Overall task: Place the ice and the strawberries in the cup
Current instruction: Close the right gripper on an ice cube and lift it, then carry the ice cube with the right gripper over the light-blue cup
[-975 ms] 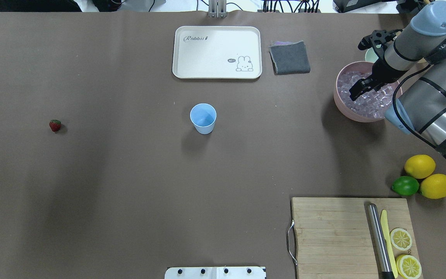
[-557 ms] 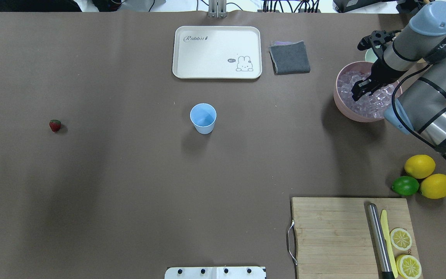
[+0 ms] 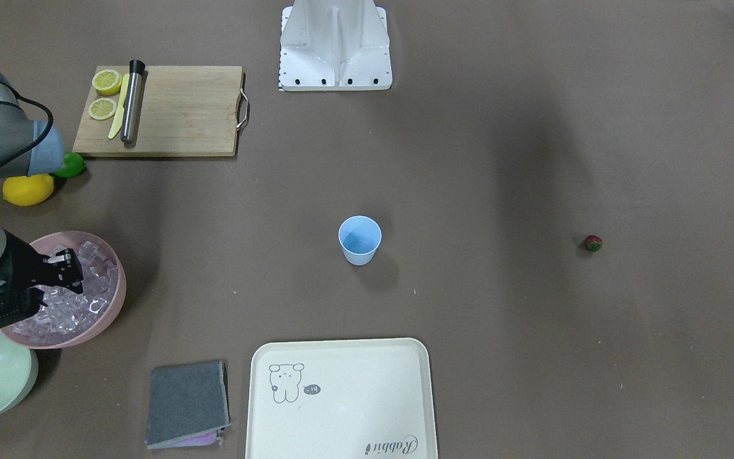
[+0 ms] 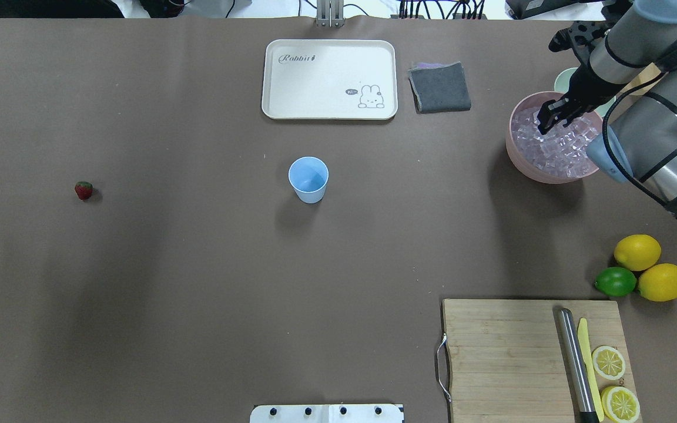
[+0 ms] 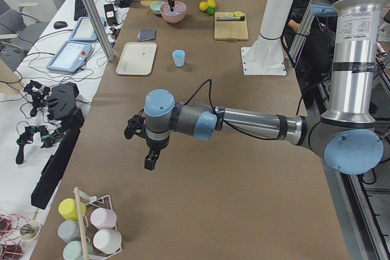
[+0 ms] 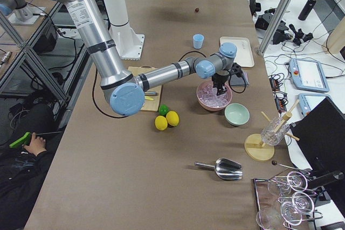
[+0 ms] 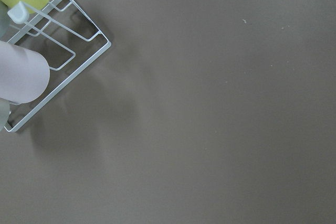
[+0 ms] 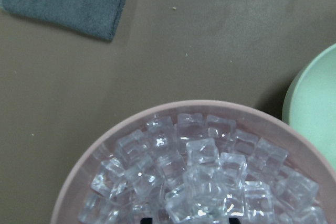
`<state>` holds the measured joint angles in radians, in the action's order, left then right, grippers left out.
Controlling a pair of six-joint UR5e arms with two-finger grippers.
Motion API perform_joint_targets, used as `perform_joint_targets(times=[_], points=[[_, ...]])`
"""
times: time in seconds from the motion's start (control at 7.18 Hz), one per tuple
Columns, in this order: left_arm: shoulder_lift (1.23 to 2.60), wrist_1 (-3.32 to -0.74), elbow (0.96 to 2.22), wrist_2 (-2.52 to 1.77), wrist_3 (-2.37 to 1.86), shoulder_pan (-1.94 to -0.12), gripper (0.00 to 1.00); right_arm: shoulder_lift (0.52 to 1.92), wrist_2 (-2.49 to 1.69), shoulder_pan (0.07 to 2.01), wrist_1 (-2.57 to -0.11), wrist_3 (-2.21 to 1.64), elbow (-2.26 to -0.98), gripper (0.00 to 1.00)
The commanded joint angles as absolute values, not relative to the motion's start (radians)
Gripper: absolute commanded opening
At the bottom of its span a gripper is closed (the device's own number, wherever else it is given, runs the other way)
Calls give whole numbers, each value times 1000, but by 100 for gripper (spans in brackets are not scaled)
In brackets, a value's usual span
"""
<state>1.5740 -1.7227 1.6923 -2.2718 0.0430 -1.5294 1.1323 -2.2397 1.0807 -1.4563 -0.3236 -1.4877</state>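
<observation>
Across the brown worktop, things seem laid out by reach. At its right end the pink bowl keeps the ice heaped together. The right tool hangs just above that heap; I cannot tell whether it is spread or pinching a cube. The left tool hovers over bare worktop, its state unclear too. Mid-worktop the cup stands upright, seemingly empty, mouth up where either arm could reach. Well to its left lies the strawberry, alone.
</observation>
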Motion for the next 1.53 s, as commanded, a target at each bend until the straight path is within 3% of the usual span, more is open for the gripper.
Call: perform_joint_targets(times=[0.0,0.28,0.7,0.98,1.39], points=[[1578,-1724,1692,-2272,43,-1529,98,1102,-2247,1108,-1682,-293,-1635,0],[1578,-1724,1692,-2272,43,-1529,98,995,-2390,1109,-1741,-434,-1667,0],[1578,-1723,1687,-2272,43,-1529,98,833,-2284,869,-1575,-995,-1615,0],[1578,-1723,1678,-2272,43,-1529,98,690,-2111,699,-1506,-1254,-1495,0],[1580,-1770,1626,-2272,43,-1529,98,545,-2014,623,-1497,-1308,-1331,0]])
